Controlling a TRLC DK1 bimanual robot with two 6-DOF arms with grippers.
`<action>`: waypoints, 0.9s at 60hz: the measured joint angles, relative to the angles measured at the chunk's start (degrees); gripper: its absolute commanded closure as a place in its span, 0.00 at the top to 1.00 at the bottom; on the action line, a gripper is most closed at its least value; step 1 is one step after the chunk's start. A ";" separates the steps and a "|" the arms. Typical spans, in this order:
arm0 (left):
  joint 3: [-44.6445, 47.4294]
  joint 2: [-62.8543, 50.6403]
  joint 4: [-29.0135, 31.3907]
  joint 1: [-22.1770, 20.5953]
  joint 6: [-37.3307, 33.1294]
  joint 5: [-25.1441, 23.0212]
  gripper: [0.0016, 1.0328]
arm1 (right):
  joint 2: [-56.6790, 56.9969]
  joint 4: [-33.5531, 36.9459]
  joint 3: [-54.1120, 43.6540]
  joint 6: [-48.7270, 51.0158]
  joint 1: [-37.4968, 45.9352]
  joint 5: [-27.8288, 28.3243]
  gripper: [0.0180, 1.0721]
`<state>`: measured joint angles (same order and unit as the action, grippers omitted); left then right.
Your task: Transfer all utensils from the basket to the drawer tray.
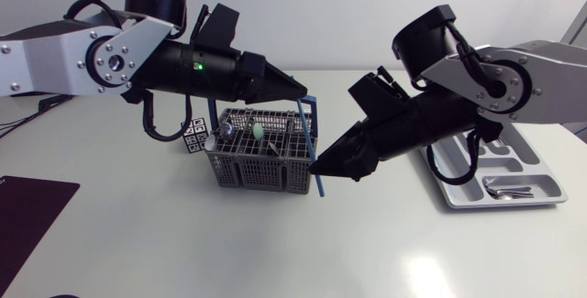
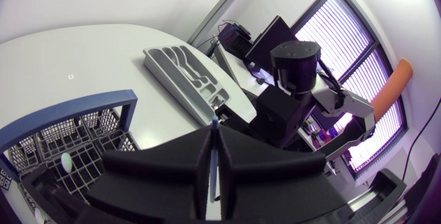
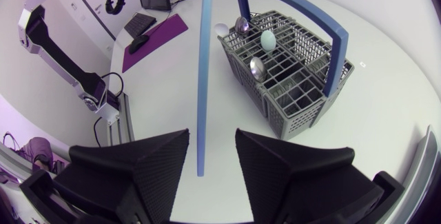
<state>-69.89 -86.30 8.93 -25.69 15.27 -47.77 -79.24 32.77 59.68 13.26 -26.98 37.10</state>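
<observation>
Pinching blue utensil (image 1: 311, 142) — left end effector (image 1: 303, 92); right end effector (image 1: 317, 165) gapes around it.

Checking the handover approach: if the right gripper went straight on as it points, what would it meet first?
The right gripper would meet the blue utensil, whose lower end hangs between its open fingers; beyond it, probably the bare table top beside the basket, depth unclear.

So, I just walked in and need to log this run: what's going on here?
The left tool is shut on the top of a long thin blue utensil, holding it roughly upright beside the grey wire basket with the blue handle. The right tool is open, with the utensil's lower end between its fingers. Spoons sit in the basket; the grey drawer tray holds a few pieces.
</observation>
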 measured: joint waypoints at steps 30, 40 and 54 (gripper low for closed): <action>1.66 0.00 -1.49 0.00 0.00 -0.22 0.03 | -0.24 0.02 0.00 -0.24 -1.44 -0.02 0.05; 1.66 0.02 -1.51 0.00 0.20 -0.31 0.15 | -0.28 0.02 0.00 -1.14 -1.42 -0.04 0.05; 1.46 0.92 -4.61 0.31 2.40 -0.20 0.50 | -0.28 0.24 -0.68 -1.03 -1.79 0.61 0.05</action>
<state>-68.42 -85.38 4.32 -25.39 17.67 -47.97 -79.53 33.01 59.00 12.23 -28.77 37.71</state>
